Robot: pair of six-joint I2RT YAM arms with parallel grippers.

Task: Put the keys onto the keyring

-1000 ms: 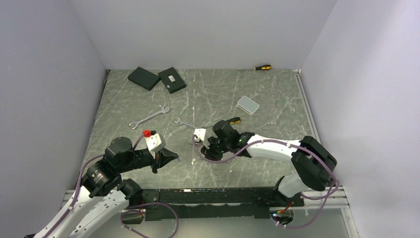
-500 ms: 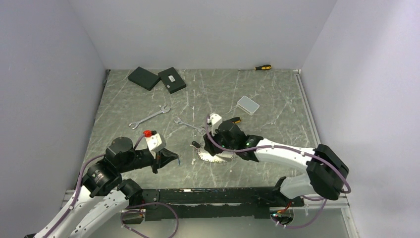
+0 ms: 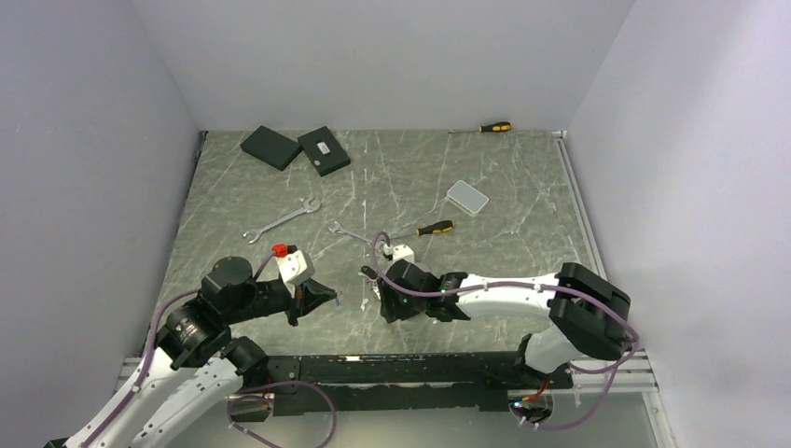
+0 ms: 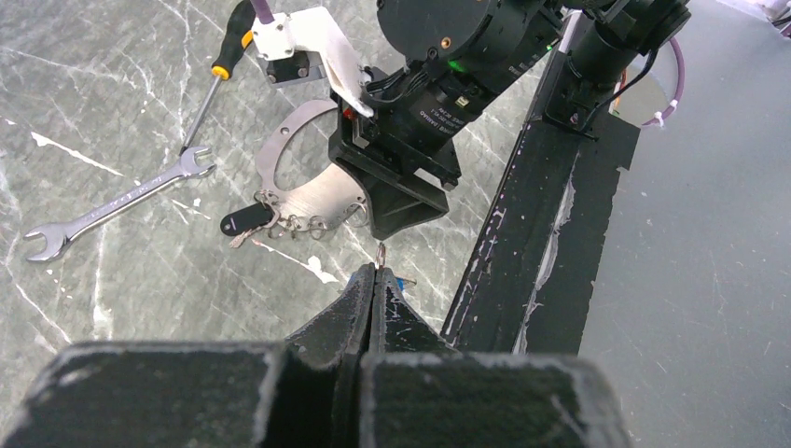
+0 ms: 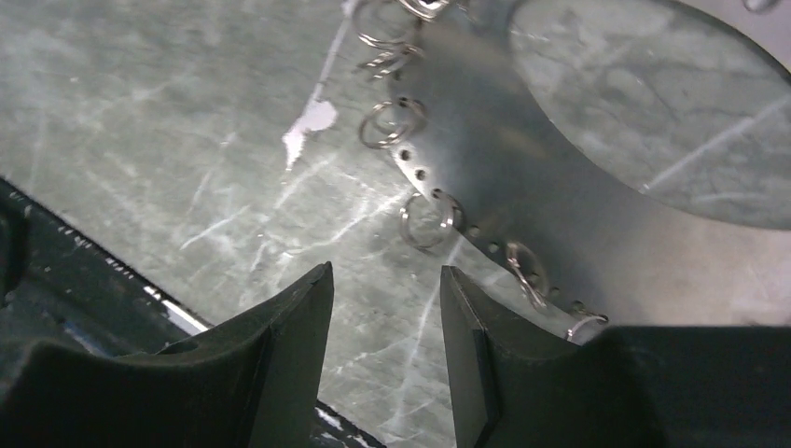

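Note:
The keyring (image 4: 280, 154) is a large flat grey metal ring with several small split rings (image 5: 385, 121) and a black fob (image 4: 244, 218) along its edge. It lies flat on the table, mostly hidden under my right arm in the top view. My right gripper (image 5: 385, 271) points down just beside its rim, open, with only bare table between the fingers. A silver spanner (image 3: 280, 221) lies to the back left; another (image 3: 350, 232) (image 4: 117, 201) lies nearer the ring. My left gripper (image 4: 376, 269) (image 3: 331, 299) is shut, and a tiny metal loop pokes from its tips.
A yellow-and-black screwdriver (image 3: 429, 228) lies just behind the right wrist; another (image 3: 494, 127) is at the back wall. Two black boxes (image 3: 270, 147) (image 3: 324, 150) sit at the back left, a white box (image 3: 467, 197) to the right. The black base rail (image 3: 420, 369) runs along the front.
My right arm drew back off the keyring, then swung forward and down over it again, its jaws now wider apart. The left arm has stayed still and shut.

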